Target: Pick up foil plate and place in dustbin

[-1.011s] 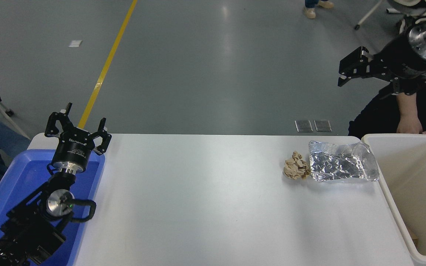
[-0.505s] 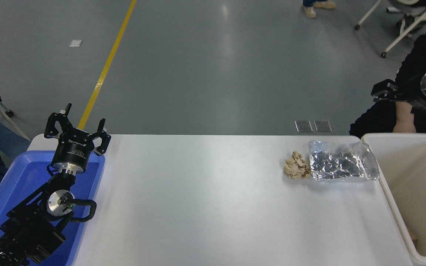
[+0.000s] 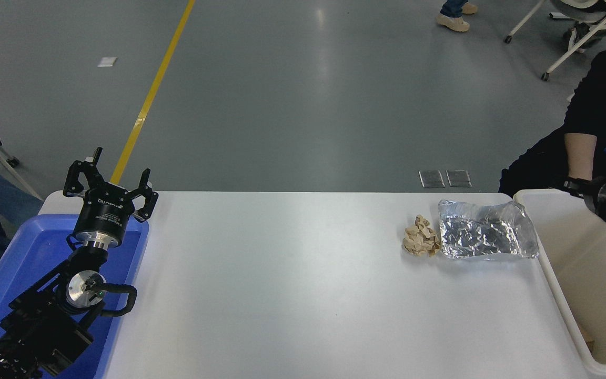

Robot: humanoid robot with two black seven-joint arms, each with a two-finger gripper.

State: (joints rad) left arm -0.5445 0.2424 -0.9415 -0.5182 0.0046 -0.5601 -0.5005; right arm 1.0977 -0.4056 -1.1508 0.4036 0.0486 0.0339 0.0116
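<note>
The foil plate (image 3: 487, 230), a wrinkled shiny silver tray, lies flat on the white table at the far right. The dustbin (image 3: 530, 199), a large cream-white tub, stands just right of it, with its rim close to the plate's right edge. My right gripper (image 3: 579, 187) comes in at the right edge, low over the dustbin's far rim, to the right of the plate and apart from it. Most of it is cut off by the picture edge. My left gripper (image 3: 111, 181) is parked open and empty at the lower left.
A small tan paper wad (image 3: 421, 237) lies against the foil plate's left edge. A blue tray (image 3: 13, 263) sits under the left arm. A person in black stands behind the dustbin, with a bare forearm (image 3: 579, 155) near my right gripper.
My right arm has dropped from high at the upper right down to the right edge over the dustbin's far rim. The foil plate, paper wad and left arm have not moved.
</note>
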